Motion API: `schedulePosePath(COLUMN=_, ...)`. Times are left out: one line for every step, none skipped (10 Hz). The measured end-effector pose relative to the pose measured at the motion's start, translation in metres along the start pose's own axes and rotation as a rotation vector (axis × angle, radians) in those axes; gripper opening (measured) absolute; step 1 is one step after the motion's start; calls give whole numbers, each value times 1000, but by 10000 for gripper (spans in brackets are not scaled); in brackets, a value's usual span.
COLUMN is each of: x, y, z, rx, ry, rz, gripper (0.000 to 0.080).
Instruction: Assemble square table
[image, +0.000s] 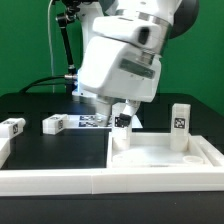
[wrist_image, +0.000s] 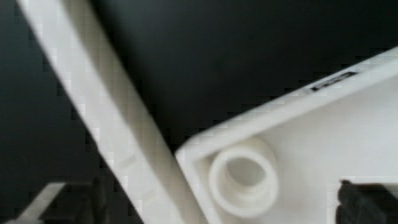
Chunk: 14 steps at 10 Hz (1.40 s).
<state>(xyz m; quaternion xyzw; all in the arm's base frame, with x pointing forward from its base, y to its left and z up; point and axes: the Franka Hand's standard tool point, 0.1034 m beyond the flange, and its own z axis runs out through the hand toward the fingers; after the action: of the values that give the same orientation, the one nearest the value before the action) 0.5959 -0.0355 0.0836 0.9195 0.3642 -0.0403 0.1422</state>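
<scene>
**Layout, largest item first**

- Arm (image: 120, 50): fills the upper centre of the exterior view, with the wrist bent down over the black bench (image: 50, 105).
- Rail (image: 60, 175): a long white rail along the near edge of the bench. In the wrist view it runs just beside a corner of the tabletop.
- Tabletop (image: 165, 155): lies flat with its rim up, at the exterior view's right, close against the rail.
- Centre leg (image: 122, 128): stands upright at the tabletop's far corner, behind the gripper's fingers. It is seated in the tabletop.
- Right leg (image: 180, 118): stands upright inside the tabletop.
- Two loose legs lie on the bench at the exterior view's left, the inner leg (image: 55, 124) and the outer leg (image: 12, 127).
- Gripper (image: 121, 112): the jaws are spread most of the way. In the wrist view the fingers (wrist_image: 366, 198) stand wide apart with nothing between them, so nothing is pinched.
- Socket (wrist_image: 240, 175): a round hole in the tabletop corner, empty.

**Hazards from this position**

- A descent that is off-centre would likely push the centre leg over instead of straddling it.
- A fingertip could probably strike the rim or the rail, because both lie close to the socket.
- The tabletop is unclamped, so a sideways push could slide it and misalign the socket.
</scene>
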Motion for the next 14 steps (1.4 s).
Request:
schedulePosePath(x=-6, y=5, z=1, rx=34, ry=-57, rz=96, gripper=648)
schedulePosePath(x=-5, y=8, z=1, rx=56, ry=-85, rz=206, gripper=648)
schedulePosePath(x=-3, y=8, z=1, rx=52, ry=-84, rz=261, gripper=648)
schedulePosePath(x=-3, y=8, z=2, rx=51, ry=-86, rz=314, gripper=648)
schedulePosePath(x=-4, y=8, z=2, rx=54, ry=-87, rz=386, gripper=648)
schedulePosePath(x=-15, y=12, z=2, rx=120, ry=-110, rz=422, gripper=648)
schedulePosePath(x=-33, y=26, z=5, rx=170, ry=-114, rz=460, gripper=648)
schedulePosePath(x=-55, y=35, z=14, rx=206, ry=-135, rz=492, gripper=648)
schedulePosePath(x=-75, y=37, z=20, rx=255, ry=-170, rz=495, gripper=648)
schedulePosePath(x=-100, y=44, z=30, rx=319, ry=-192, rz=504, gripper=648)
schedulePosePath(x=-126, y=51, z=45, rx=361, ry=-222, rz=544, gripper=648)
schedulePosePath(x=-132, y=52, z=49, rx=362, ry=-222, rz=561, gripper=648)
schedulePosePath(x=-130, y=51, z=48, rx=362, ry=-220, rz=557, gripper=648)
schedulePosePath(x=-131, y=51, z=49, rx=362, ry=-221, rz=558, gripper=648)
